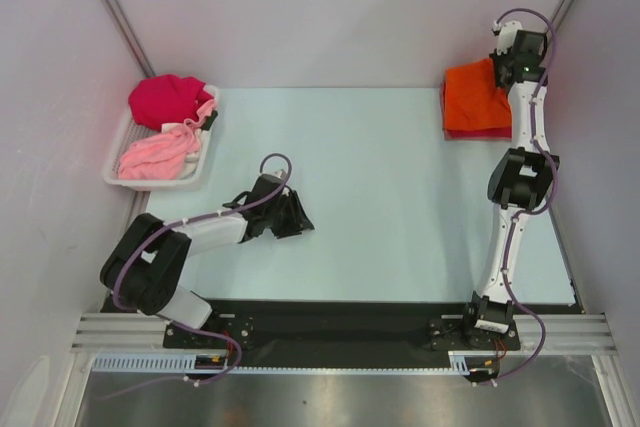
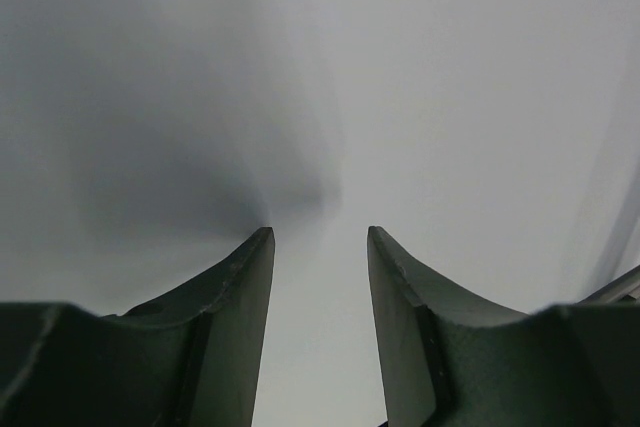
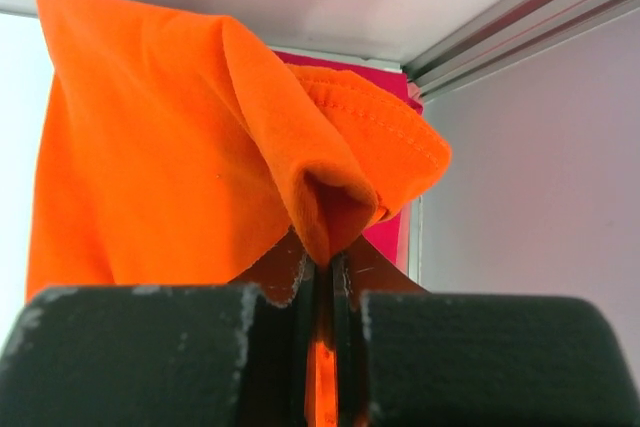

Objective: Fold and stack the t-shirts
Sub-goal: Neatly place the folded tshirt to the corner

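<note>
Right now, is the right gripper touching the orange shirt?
Touching. The right wrist view shows the right gripper closed on a fold of the orange shirt, with cloth pinched between its jaws.

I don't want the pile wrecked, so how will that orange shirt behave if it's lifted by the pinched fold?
Probably floppy: the orange shirt drapes and creases around the right gripper, so it would likely sag and unfold. It looks thin and light. It may drag the magenta shirt beneath it.

The orange t-shirt, crimson t-shirt and pink t-shirt are plain; the basket is white.
</note>
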`<state>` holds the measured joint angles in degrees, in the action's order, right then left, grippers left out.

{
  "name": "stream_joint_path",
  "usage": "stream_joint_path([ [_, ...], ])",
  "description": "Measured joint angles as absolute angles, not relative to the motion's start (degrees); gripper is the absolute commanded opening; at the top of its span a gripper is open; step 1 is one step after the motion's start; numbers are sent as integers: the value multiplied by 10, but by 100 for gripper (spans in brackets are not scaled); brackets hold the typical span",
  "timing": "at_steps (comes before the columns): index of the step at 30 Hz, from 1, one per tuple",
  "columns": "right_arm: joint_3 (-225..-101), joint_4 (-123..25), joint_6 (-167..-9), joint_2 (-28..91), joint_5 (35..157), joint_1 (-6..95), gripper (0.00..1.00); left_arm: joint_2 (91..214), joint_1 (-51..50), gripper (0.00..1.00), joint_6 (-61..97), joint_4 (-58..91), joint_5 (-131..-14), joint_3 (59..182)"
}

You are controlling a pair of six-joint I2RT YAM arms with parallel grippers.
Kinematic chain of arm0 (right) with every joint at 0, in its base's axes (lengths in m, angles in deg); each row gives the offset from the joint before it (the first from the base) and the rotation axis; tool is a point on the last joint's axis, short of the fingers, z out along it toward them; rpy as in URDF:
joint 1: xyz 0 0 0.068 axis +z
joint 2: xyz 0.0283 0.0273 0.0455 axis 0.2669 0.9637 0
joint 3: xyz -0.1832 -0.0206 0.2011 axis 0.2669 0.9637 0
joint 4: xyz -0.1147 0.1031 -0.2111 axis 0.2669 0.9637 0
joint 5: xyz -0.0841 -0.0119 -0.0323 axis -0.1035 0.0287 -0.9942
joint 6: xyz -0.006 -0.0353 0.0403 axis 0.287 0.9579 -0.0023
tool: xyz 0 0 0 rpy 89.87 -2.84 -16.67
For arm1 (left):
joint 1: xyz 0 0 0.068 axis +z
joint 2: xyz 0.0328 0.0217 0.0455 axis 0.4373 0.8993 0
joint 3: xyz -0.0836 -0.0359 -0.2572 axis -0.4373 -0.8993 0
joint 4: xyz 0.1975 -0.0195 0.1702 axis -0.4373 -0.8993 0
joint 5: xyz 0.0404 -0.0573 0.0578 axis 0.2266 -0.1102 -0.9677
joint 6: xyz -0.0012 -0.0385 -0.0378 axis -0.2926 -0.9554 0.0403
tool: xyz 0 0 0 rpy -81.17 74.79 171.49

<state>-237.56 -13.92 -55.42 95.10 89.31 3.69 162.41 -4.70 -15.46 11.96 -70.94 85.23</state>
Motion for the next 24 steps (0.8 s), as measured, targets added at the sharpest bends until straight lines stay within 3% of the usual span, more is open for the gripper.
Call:
stream_joint_path([
  [14,-2374,-214,-553,985,918,29,0,1671,-66,47,-155,118,-695,892],
  [18,-2371,-229,-559,993,908,25,32,1677,-67,47,-155,110,-695,900],
  [20,-2371,-243,-570,996,894,22,40,1678,-68,47,-153,103,-695,905],
  [23,-2370,-258,-584,997,870,14,62,1678,-68,48,-150,91,-695,913],
  [24,-2370,-262,-587,997,864,11,63,1678,-68,48,-150,87,-695,916],
])
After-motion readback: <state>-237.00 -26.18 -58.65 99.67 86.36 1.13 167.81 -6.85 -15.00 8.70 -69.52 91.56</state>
